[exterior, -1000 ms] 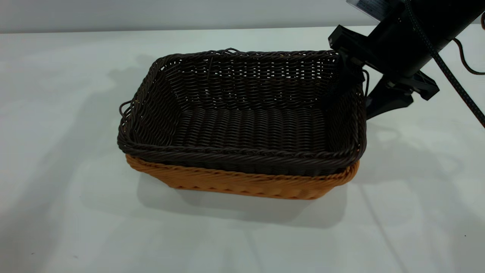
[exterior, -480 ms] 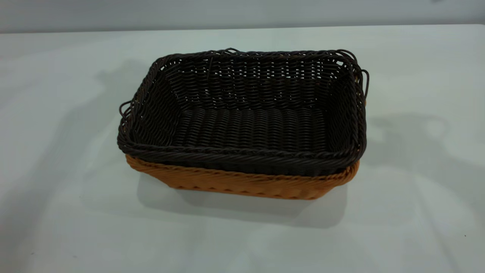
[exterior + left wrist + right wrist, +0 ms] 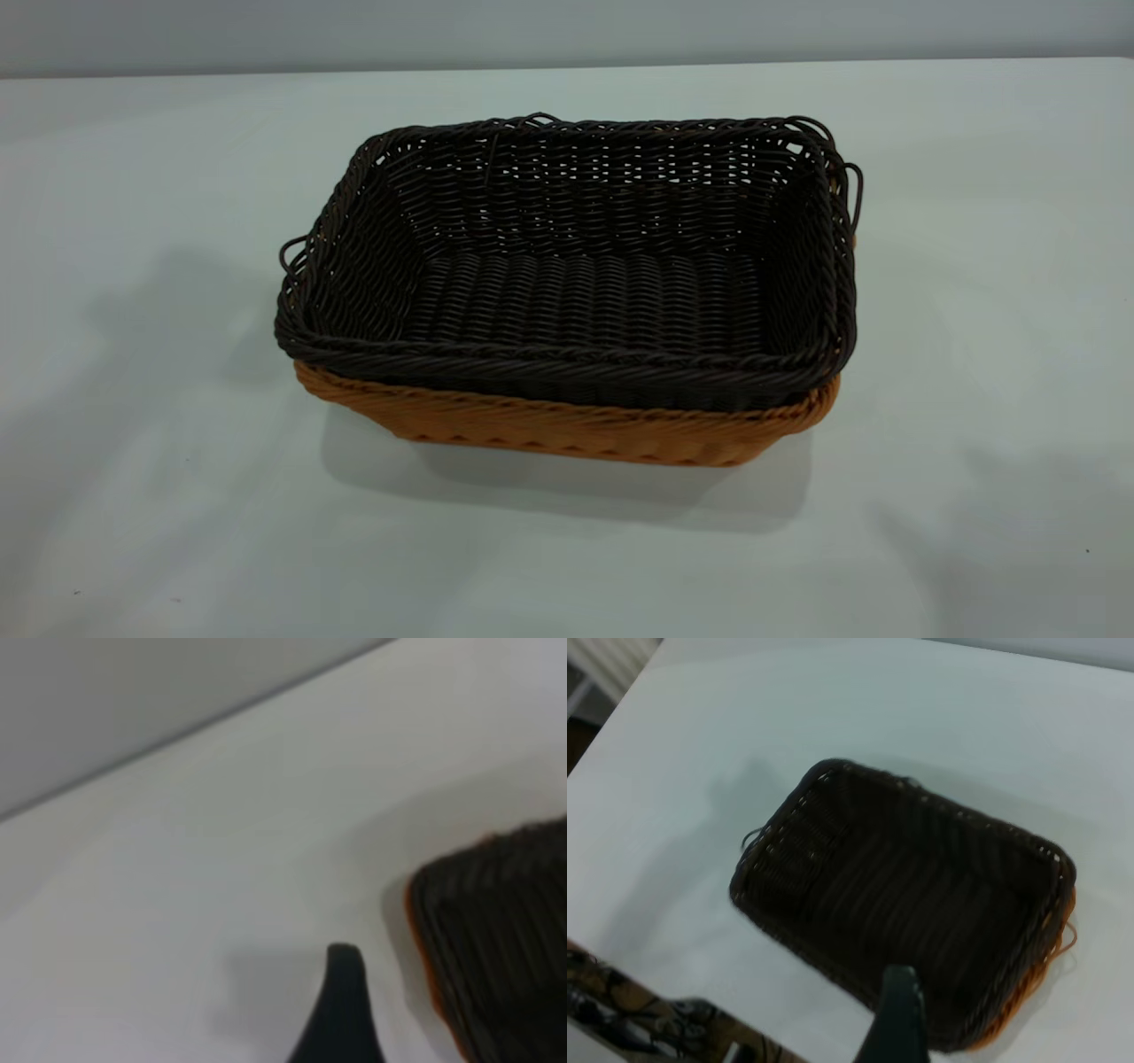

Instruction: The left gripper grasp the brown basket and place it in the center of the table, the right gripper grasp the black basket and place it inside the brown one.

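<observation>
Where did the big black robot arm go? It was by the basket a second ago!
It let go of the black basket at its right end and pulled up and away, out of the exterior view. Now the right gripper hangs high above the baskets. The black basket stayed nested inside the brown basket, and neither one moved on the table.

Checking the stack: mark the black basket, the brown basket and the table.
black basket (image 3: 585, 292), exterior view, woven floor.
brown basket (image 3: 567, 430), exterior view, near side wall.
table (image 3: 177, 514), exterior view, bare surface.
</observation>
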Robot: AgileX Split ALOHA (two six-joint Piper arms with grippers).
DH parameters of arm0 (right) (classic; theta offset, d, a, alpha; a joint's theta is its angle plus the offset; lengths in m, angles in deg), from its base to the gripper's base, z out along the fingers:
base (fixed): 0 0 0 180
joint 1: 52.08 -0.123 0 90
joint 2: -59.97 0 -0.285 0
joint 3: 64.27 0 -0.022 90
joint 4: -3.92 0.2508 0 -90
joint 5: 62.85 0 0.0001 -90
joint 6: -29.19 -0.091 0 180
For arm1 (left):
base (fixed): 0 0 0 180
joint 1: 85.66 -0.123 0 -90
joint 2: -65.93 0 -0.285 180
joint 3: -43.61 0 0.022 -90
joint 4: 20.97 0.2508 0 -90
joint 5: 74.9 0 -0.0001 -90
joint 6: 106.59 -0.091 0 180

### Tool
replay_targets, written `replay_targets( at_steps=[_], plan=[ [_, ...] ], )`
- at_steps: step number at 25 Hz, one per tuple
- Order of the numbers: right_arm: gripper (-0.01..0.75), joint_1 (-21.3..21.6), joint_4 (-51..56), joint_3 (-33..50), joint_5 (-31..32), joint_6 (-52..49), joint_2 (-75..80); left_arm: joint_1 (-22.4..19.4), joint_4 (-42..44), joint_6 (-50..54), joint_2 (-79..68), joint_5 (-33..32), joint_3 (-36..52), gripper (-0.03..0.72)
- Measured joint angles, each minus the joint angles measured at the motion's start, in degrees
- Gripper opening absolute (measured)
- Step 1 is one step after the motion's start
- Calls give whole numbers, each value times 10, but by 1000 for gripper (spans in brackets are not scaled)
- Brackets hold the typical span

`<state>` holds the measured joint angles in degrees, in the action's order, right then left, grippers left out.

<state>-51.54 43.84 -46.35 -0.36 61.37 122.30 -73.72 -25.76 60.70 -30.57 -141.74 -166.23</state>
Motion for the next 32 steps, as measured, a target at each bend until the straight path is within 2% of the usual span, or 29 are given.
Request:
replay_targets(
  at_steps=[3,7,12,15,24,32],
  plan=[
    [584,0,-5,22,29,-4,-60,0,31,44,49,0,10,575],
    [584,0,-8,84,38,-6,-143,0,53,72,134,0,77,575],
    [584,0,-19,156,52,-7,-238,0,56,78,268,0,215,575],
    [584,0,-68,180,71,-33,-300,0,56,86,357,0,305,575],
    [584,0,-204,268,50,-102,-441,0,54,101,606,0,555,575],
    [584,0,-262,304,43,-128,-508,0,54,102,765,0,660,575]
  ],
)
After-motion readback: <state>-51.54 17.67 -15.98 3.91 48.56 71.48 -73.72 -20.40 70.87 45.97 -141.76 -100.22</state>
